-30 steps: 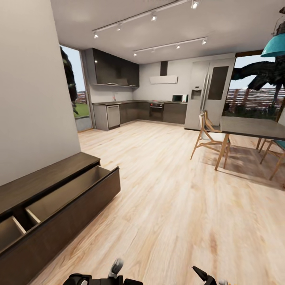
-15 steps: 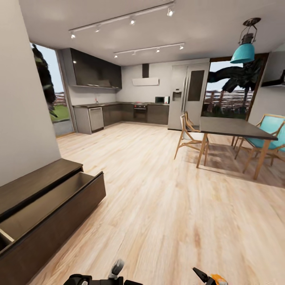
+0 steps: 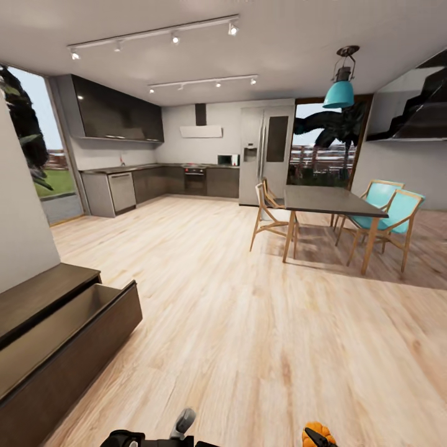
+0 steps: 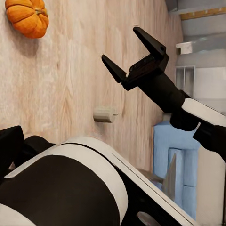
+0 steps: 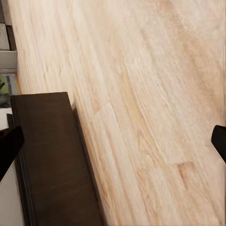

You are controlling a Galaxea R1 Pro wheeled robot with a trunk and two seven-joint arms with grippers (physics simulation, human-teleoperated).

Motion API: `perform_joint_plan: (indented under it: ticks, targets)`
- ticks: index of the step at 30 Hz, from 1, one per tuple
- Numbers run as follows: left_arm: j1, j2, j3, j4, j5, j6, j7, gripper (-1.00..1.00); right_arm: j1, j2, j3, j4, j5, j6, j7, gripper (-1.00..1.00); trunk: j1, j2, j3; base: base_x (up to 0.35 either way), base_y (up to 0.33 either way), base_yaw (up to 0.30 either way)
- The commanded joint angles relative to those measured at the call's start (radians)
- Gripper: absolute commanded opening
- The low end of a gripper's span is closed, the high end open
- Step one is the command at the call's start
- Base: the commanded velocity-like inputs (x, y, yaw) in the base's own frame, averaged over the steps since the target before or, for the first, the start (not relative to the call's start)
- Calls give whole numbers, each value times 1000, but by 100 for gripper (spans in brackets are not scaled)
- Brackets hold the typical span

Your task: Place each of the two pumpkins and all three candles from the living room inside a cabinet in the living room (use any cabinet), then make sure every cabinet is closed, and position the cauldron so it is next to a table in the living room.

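The cabinet point(image 3: 68, 335) is on my left with its drawer pulled out; a pumpkin point(image 4: 28, 17) and a candle point(image 4: 104, 114) lie apart on the wood floor point(image 3: 261, 335); my right hand point(image 4: 135, 52) is wide open, holding nothing; I cannot tell about my left hand point(image 3: 180, 424).

Wide bare floor point(image 3: 248, 323) runs ahead to the far kitchen. At near left the cabinet point(image 3: 37, 298) blocks passage, its open drawer point(image 3: 74, 335) jutting out. Table point(image 3: 326, 200) and chairs point(image 3: 385, 214) obstruct the far right.
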Motion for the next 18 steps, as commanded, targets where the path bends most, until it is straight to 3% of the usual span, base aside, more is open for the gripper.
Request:
perform_joint_plan:
  ticks: [1, 18]
  targets:
    - [-1, 1, -3, -1, 5, 5, 1, 100, -1, 1, 2, 1, -9, 5, -1, 100, -4, 7, 3, 0, 0, -225]
    - [0, 2, -3, 0, 5, 5, 1, 100, -1, 0, 2, 15, -10, 0, 2, 100, -69, 126, 57, 0, 0, -19]
